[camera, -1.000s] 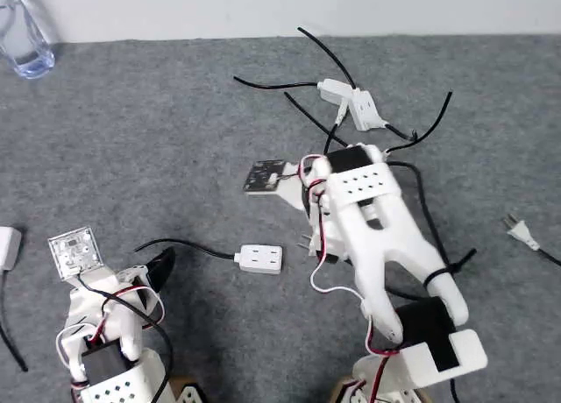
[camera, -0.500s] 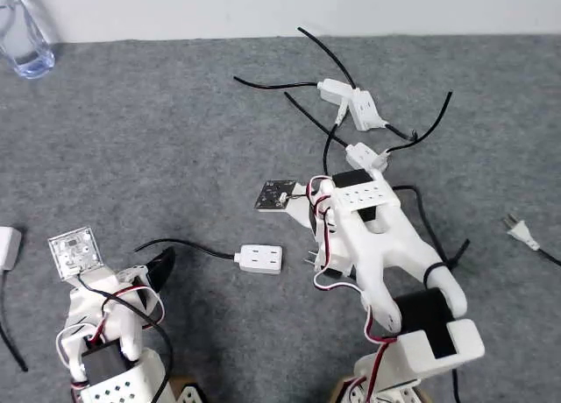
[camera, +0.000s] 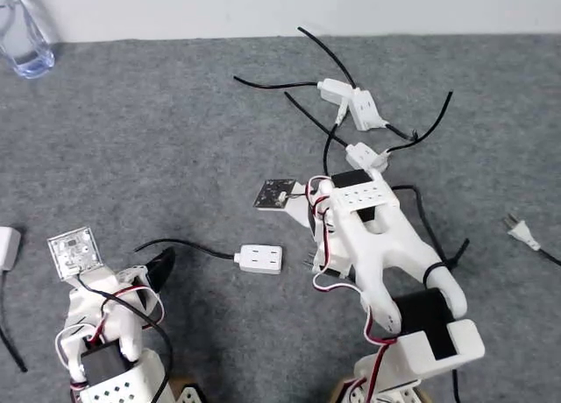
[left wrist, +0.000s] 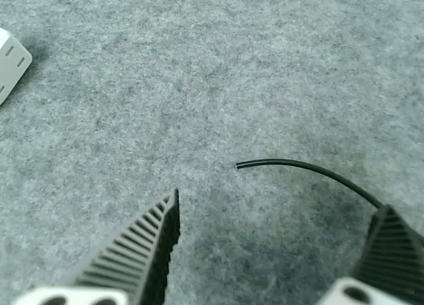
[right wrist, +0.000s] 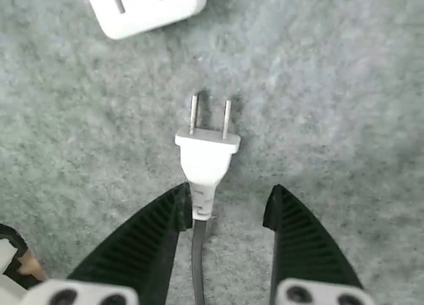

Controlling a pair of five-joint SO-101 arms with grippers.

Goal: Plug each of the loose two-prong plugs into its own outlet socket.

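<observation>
We see the right hand point(right wrist: 228, 195) with its fingers apart above the grey surface point(right wrist: 331, 86), and the white plug point(right wrist: 207, 152) lies flat just ahead of them, its prongs pointing toward the white socket point(right wrist: 144, 6) nearby

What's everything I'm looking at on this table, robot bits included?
carpet: one, grey, covers the table.
centre socket: one, white with black cord, mid-table.
near plug: one, white, prongs toward that socket.
edge plug: one, white, carpet's right edge.
joined pair: one, white, far side.
small connector: one, white, beyond the right arm; kind unclear.
white block: one, left edge.
clear container: one, far left corner.
left gripper: black fingers, open by the cord's end.
right gripper: black fingers, open astride near plug's cord.
</observation>
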